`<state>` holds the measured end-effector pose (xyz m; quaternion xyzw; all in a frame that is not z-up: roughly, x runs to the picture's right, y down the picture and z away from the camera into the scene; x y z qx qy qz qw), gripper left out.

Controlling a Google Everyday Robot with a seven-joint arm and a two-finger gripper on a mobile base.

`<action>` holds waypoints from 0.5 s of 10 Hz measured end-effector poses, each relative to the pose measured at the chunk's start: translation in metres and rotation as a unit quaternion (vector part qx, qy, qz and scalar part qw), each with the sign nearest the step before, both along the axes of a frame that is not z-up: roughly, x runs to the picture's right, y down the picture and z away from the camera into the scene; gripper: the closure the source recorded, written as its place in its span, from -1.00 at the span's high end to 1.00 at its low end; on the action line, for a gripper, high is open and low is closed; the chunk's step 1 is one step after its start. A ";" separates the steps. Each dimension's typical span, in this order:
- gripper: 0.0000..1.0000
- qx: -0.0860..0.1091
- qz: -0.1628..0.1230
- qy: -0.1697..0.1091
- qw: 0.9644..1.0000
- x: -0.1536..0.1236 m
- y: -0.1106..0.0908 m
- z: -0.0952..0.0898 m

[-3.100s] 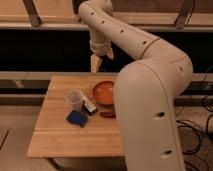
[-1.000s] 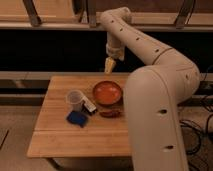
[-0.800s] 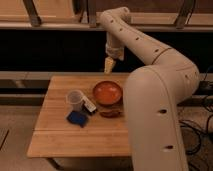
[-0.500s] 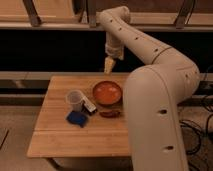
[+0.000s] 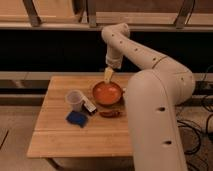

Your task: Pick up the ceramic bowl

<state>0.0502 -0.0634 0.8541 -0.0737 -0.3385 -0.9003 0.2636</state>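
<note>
Wooden table (image 5: 59,136) with ceramic bowl (image 5: 107,93), gripper (image 5: 108,75) well above it.

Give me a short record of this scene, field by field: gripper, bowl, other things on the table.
table: wooden
bowl: orange-red, resting on the table
gripper: hangs well above the bowl
cup: upright, left of the bowl
blue object: in front of the cup
dark-red object: in front of the bowl

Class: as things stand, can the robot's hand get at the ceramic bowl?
Probably yes. The hand hangs well above the ceramic bowl, with nothing between them. The plastic cup stands apart, off to one side of the bowl.
</note>
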 end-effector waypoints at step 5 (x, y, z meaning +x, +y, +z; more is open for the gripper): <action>0.60 -0.037 0.003 0.020 0.999 0.025 0.042 0.065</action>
